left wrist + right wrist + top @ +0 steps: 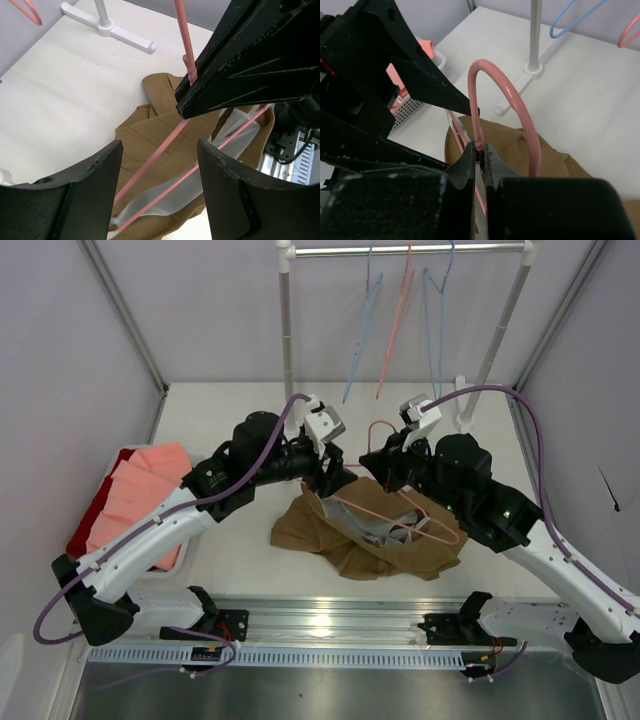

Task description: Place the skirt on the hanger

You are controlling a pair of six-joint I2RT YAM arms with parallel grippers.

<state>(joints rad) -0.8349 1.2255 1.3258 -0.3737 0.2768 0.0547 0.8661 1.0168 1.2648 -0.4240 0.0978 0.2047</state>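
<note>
From above, the skirt (360, 540) lies crumpled by the middle of the table's near edge, the hanger (432, 513) across it. In the left wrist view, the left gripper (160, 150) is spread wide around the hanger's bars. In the right wrist view, the right gripper (479, 152) pinches the hanger's neck.

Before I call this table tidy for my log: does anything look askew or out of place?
Yes. The tan-brown cloth skirt lies bunched in a heap on the table, white lining exposed. The thin pale-pink triangular hanger slants across it, its neck pinched in the right gripper. Nothing looks spilled or broken.
</note>
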